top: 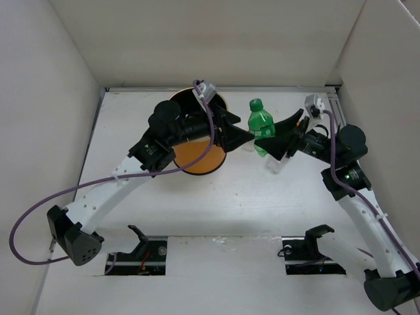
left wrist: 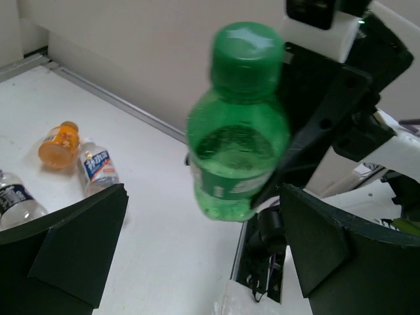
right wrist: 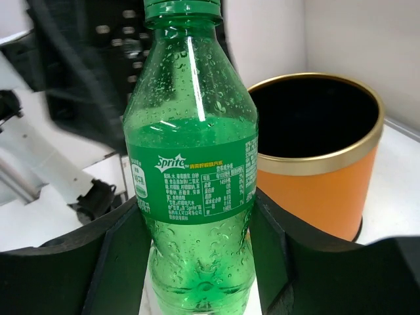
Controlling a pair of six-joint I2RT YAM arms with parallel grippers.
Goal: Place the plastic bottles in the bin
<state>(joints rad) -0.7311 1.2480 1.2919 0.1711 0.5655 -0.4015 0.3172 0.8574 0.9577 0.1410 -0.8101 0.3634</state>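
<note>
Behind the left jaws, under that arm's wrist, one bin (top: 197,161) is counted: round, orange, gold-rimmed and black inside. Four bottles are counted in all: one green, one orange and two clear. From the left wrist view, three of them are seen lying on the table (top: 230,210), beyond and to the left of the left jaws, near the foot of a white wall (left wrist: 131,52). Leftmost is a clear bottle with a dark label (left wrist: 14,200), cut off by the frame edge. Next lies the orange bottle (left wrist: 58,143), and just beside it the clear bottle with a white-blue label (left wrist: 98,169).

The green bottle (top: 260,123) is found between the two sets of jaws, roughly upright and off the table. Nothing is seen between it and the left jaws. Behind it the black body of the right arm (left wrist: 341,98) is seen, and the bin's open mouth is seen behind and to one side of it from the right wrist.

The left jaws are spread wide, wider than the green bottle, and nothing is held or touched by them; the bottle hangs just beyond their tips. The right jaws are closed on the green bottle, which is pressed on both sides at and below its label.
</note>
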